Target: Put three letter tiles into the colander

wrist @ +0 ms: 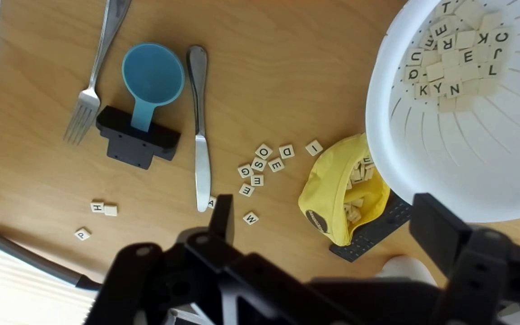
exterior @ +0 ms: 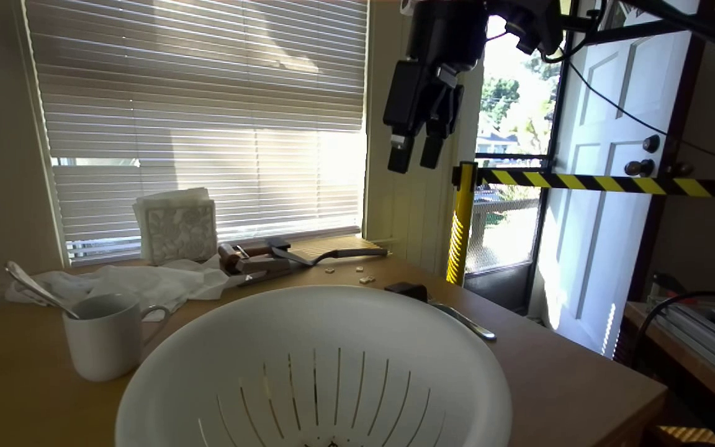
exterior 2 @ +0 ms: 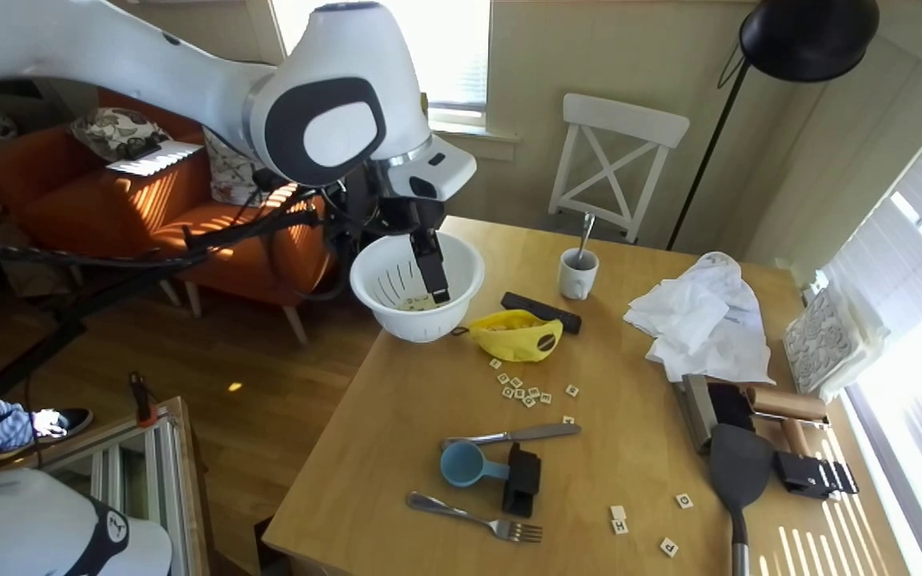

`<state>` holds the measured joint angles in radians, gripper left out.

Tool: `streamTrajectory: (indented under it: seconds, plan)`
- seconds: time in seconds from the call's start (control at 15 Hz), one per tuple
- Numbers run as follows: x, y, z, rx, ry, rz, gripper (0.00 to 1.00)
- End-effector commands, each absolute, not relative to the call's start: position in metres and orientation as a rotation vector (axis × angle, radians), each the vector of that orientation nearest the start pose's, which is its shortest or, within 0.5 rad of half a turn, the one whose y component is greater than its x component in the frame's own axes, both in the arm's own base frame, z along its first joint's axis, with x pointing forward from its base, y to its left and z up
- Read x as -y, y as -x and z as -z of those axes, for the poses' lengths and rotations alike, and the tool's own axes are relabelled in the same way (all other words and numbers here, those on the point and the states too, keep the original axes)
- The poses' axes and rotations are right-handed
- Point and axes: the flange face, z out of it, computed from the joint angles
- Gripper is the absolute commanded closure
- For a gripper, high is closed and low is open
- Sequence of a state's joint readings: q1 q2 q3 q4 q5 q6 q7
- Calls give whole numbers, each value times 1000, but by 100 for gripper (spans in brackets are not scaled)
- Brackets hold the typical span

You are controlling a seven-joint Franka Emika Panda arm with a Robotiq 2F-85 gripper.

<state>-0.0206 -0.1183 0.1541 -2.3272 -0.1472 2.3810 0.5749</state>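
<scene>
Colander [exterior: 314, 320] upright, round mouth facing up; letter tiles [wrist: 452, 58] inside, letters turned various ways; claw [exterior: 415, 160] wide apart.

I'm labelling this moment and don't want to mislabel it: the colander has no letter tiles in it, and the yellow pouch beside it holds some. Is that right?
Not quite: the colander is not empty. The wrist view shows many letter tiles lying in it. The yellow pouch beside it does hold some, as you say.
</scene>
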Motion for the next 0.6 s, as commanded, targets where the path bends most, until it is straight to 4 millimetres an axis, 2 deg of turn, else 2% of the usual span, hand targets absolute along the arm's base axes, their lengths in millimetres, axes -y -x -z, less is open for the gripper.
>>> streamTrajectory:
  seconds: [0.0,0.07,0.27,0.53]
  plan:
    - [-67,-503,-405,-542,3139,328,0]
    - [-67,-503,-405,-542,3139,329,0]
    - [-47,-519,-387,-699,3117,418,0]
    - [-24,-542,-352,-823,3005,470,0]
